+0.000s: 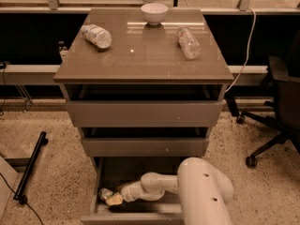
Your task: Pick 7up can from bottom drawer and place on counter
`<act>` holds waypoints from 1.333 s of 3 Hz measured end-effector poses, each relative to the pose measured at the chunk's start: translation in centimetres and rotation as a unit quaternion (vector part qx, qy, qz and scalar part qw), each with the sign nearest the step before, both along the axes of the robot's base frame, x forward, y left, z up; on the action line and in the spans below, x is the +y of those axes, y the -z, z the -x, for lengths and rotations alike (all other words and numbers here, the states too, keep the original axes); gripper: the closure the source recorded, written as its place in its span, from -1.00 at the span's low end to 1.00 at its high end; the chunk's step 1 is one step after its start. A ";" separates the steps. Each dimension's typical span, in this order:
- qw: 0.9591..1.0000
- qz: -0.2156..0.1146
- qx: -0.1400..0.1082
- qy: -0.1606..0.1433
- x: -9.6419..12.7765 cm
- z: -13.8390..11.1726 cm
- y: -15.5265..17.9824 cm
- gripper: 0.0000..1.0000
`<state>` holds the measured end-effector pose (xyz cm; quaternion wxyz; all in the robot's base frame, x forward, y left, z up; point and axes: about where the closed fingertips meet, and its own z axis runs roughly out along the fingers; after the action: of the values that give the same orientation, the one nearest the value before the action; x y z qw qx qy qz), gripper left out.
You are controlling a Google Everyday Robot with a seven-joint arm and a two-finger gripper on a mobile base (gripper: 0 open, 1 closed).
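The bottom drawer stands pulled open, with a bare grey inside. My white arm reaches down into it from the right. My gripper is low at the drawer's left front. A small pale can with a silvery end, the 7up can, lies right at the gripper's tip near the left wall, partly hidden by it. I cannot tell whether the gripper holds the can. The glossy grey-brown counter is above.
On the counter lie two clear plastic bottles, one at the left and one at the right, with a white bowl at the back. The two upper drawers are slightly open. An office chair stands to the right and a black pole lies to the left.
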<state>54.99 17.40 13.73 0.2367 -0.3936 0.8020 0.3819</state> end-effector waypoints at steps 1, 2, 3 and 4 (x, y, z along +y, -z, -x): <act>1.000 0.006 0.006 -0.009 0.2 0.4 0.3 0.26; 1.000 0.006 0.009 -0.012 0.4 0.6 0.3 0.72; 1.000 -0.027 0.010 -0.002 -0.2 0.2 -1.5 1.00; 0.998 -0.066 0.003 0.014 -1.7 -0.5 -3.7 1.00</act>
<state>55.48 15.74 17.43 0.2653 -0.3645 0.7814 0.4314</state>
